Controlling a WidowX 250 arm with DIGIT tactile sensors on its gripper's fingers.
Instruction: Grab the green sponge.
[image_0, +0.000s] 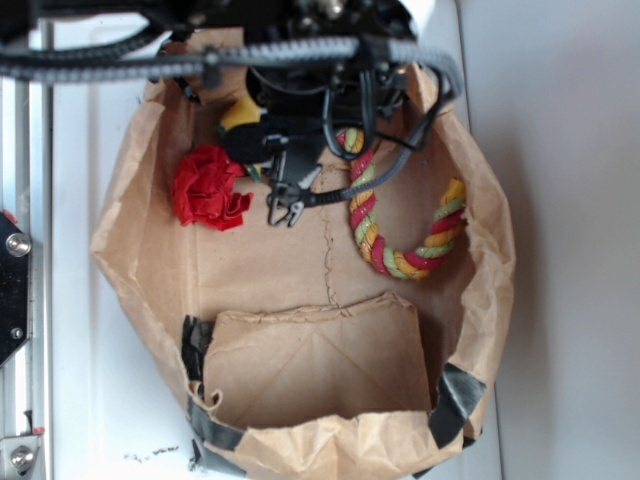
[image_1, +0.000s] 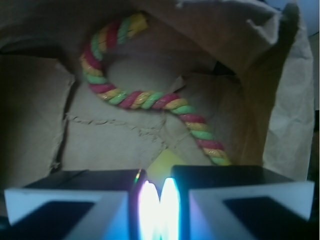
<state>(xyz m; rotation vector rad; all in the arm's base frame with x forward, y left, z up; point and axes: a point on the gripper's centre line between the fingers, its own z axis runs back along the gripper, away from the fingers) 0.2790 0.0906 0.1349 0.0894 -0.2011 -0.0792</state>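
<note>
In the wrist view my gripper (image_1: 161, 200) fills the bottom edge. Its two fingers (image_1: 100, 192) stand close together with only a narrow bright slit between them. A yellow corner of the green sponge (image_1: 163, 169) pokes out just past the fingertips, pinched in that slit. In the exterior view the sponge (image_0: 240, 111) shows as a yellow patch against the black gripper (image_0: 255, 138) at the back of the opened paper bag. Most of it is hidden by the arm and its cables.
The brown paper bag (image_0: 300, 280) lies opened, with raised crumpled walls all round. A red wrinkly paper ball (image_0: 208, 188) sits left of the gripper. A red, yellow and green twisted rope (image_0: 395, 225) curves at the right and appears again in the wrist view (image_1: 145, 99). A folded flap (image_0: 315, 365) lies in front.
</note>
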